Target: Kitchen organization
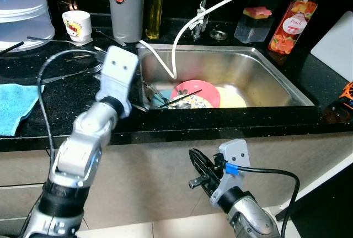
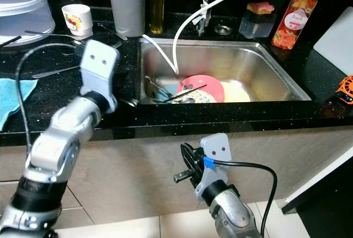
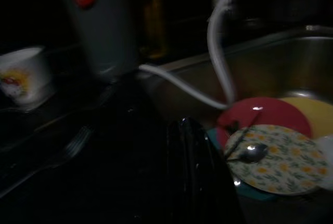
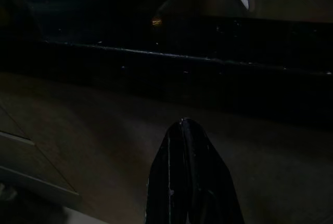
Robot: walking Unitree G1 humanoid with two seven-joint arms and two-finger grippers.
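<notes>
I see a black speckled countertop (image 1: 66, 102) w/ a steel sink (image 1: 265, 69) set in it, tap (image 1: 205, 6) at the back against a dark wall. Below the counter edge there's a beige cabinet front (image 1: 160, 177), and pale floor tiles (image 1: 176, 228) at the bottom. Light's bright on the sink, dim toward the back.

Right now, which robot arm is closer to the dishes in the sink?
Probably the left. The left gripper is up over the counter beside the sink, facing the plates. The right gripper hangs below the counter edge.
</notes>
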